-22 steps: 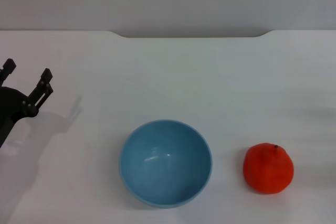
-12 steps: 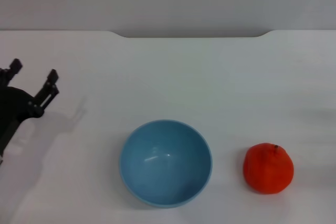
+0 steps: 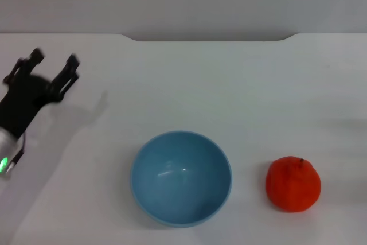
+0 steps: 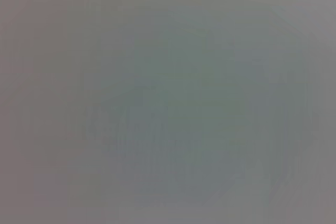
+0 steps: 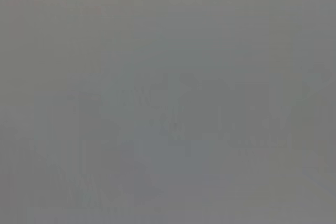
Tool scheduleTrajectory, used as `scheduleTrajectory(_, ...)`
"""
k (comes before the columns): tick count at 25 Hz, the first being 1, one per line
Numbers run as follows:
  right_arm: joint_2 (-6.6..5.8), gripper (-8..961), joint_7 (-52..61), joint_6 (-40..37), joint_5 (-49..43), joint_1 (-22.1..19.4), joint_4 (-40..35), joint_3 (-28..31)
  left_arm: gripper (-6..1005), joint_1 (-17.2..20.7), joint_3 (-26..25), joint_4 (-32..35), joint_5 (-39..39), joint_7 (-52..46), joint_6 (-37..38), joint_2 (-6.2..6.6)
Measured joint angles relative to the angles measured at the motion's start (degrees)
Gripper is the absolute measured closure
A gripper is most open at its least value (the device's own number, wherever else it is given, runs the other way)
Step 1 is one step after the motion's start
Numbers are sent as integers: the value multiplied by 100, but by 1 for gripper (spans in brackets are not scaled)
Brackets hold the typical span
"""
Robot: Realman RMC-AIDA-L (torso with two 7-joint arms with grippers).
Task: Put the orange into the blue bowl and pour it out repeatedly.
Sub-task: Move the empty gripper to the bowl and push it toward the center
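The blue bowl [image 3: 181, 178] stands upright and empty on the white table near the front, midway across. The orange [image 3: 293, 184] sits on the table to the bowl's right, apart from it, stem nub up. My left gripper [image 3: 53, 68] is open and empty, far to the left and behind the bowl, raised above the table. My right gripper is out of view. Both wrist views show only plain grey, with nothing to make out.
The white table [image 3: 229, 96] reaches back to a far edge with a shallow notch [image 3: 209, 38] in the middle. A grey wall lies behind it.
My left gripper has moved to the right, farther over the table, still open. The bowl and the orange have not moved.
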Motion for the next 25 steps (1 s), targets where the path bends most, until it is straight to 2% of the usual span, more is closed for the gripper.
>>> scheduleTrajectory(4,0,486,0,3,0,5,0,3,204,-383,76,702,390,-930,-1317,75)
scheduleTrajectory(8,0,486,0,5,0,7,45,2,203,-699,48,1629,1570,-1832,-2467,120)
scheduleTrajectory(9,0,486,0,5,0,8,52,1,203,-787,29,2159,2371,-2662,-2866,148)
scheduleTrajectory(10,0,486,0,5,0,8,52,1,203,-787,29,2159,2371,-2662,-2866,148)
scheduleTrajectory(12,0,486,0,5,0,12,52,0,203,-826,22,2681,3207,-3550,-3087,197)
scheduleTrajectory(14,4,486,0,5,0,15,53,0,203,-833,12,3282,4200,-4682,-3141,302)
scheduleTrajectory(17,7,486,-1,5,0,15,53,0,203,-813,-29,4151,5571,-6321,-2902,519)
scheduleTrajectory(20,8,486,0,5,0,17,53,0,203,-877,-396,4862,7240,-7993,-2141,676)
scheduleTrajectory(22,6,485,0,5,0,25,53,0,202,-1018,-881,5246,8470,-9026,-1361,668)
scheduleTrajectory(25,-1,485,-1,4,0,31,49,0,202,-1272,-1633,5866,10408,-10485,116,484)
